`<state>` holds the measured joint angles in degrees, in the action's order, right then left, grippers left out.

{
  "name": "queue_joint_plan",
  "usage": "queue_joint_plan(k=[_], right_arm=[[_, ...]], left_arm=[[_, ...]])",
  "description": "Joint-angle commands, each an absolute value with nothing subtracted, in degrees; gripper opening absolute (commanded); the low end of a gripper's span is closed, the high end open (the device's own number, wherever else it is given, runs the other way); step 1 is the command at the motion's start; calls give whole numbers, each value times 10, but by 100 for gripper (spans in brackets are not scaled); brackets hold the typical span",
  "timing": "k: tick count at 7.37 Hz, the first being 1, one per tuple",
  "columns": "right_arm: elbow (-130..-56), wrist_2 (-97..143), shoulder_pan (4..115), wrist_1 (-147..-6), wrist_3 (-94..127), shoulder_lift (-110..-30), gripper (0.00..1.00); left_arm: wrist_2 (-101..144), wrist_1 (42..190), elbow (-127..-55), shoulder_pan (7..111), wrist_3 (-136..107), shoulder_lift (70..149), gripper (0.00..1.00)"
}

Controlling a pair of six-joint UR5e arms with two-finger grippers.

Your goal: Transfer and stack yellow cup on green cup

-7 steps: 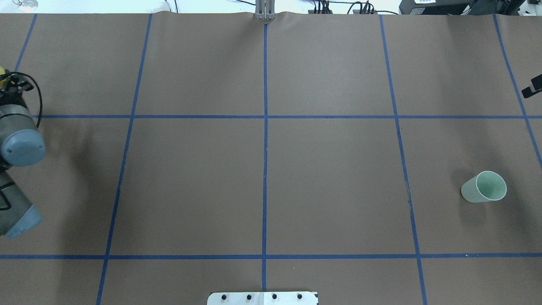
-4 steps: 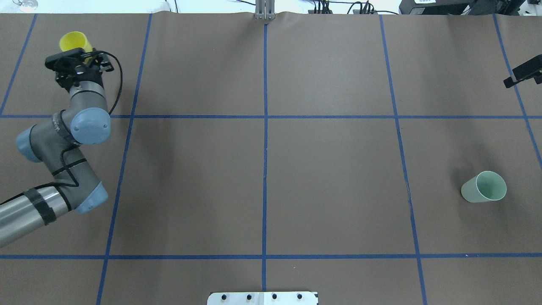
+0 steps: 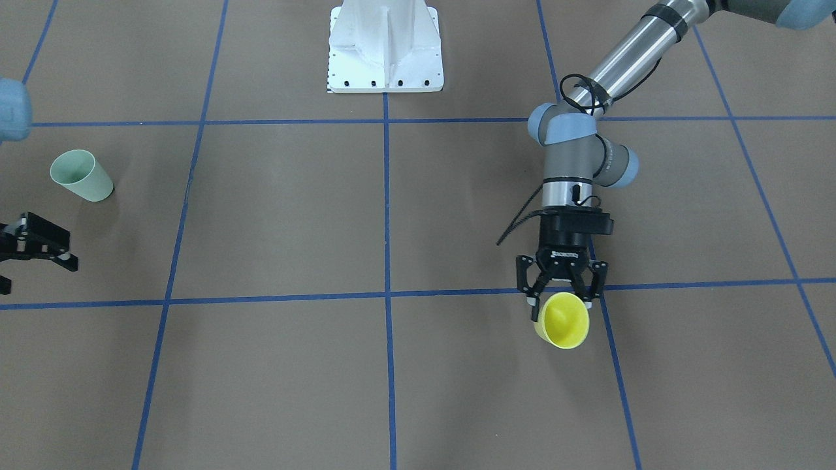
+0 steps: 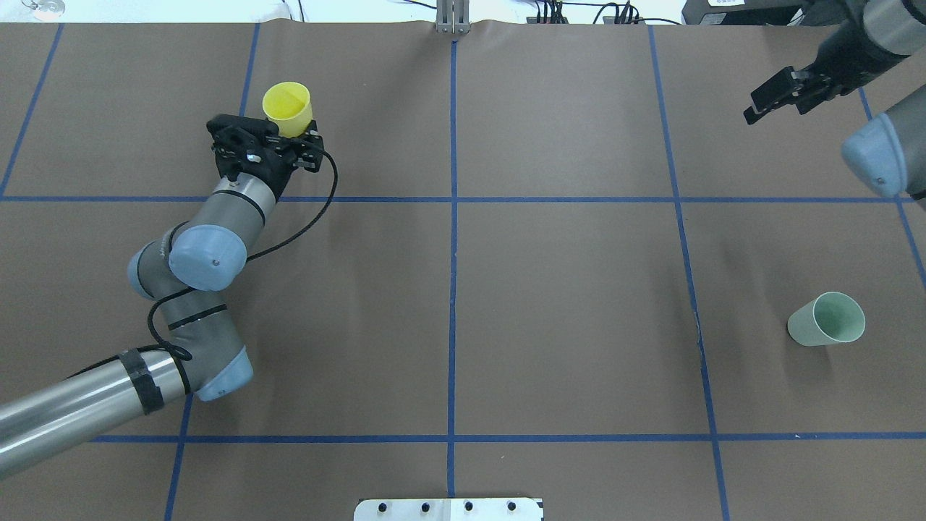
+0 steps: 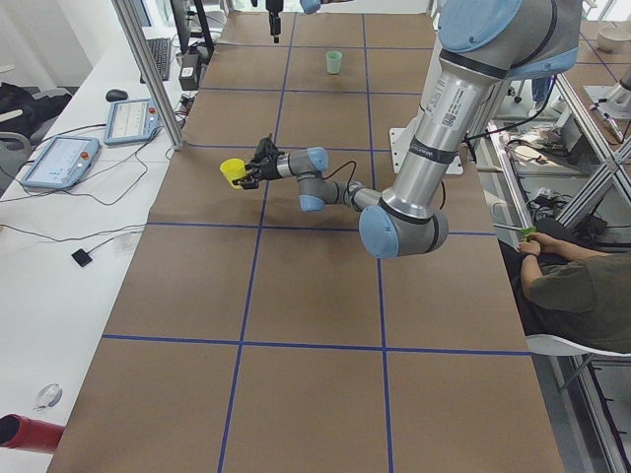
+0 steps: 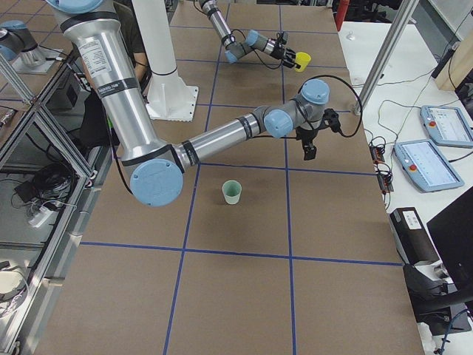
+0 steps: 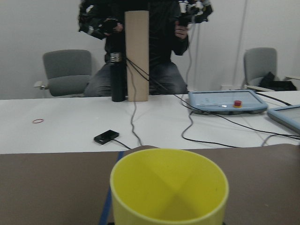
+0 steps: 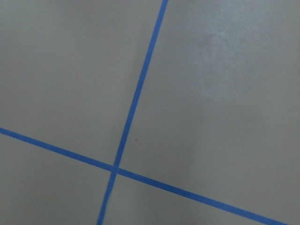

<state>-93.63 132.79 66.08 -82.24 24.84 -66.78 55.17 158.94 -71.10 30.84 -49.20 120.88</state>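
Overhead exterior: L jaws grip yellow cup [image 4: 286, 105]

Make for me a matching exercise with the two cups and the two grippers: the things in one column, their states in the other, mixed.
Things:
1. yellow cup
2. green cup
3. left gripper
4. right gripper

States:
a. stands upright on the table, untouched
b. shut on a cup
c. clamped between jaws
d. holds nothing

Pairs: 1-c, 2-a, 3-b, 4-d
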Motion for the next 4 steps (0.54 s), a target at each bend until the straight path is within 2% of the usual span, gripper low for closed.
queue_joint_plan(k=[1, 2, 4], right_arm=[[-926, 1260, 578, -744, 356, -621, 100], [-915, 1214, 550, -676, 425, -618, 100], [-910, 1192, 520, -664, 514, -568, 100]], left_arm=[[591, 1604, -713, 260, -416, 1270, 28], [611, 1614, -720, 254, -387, 1281, 28], [642, 1615, -720, 243, -385, 1301, 29]])
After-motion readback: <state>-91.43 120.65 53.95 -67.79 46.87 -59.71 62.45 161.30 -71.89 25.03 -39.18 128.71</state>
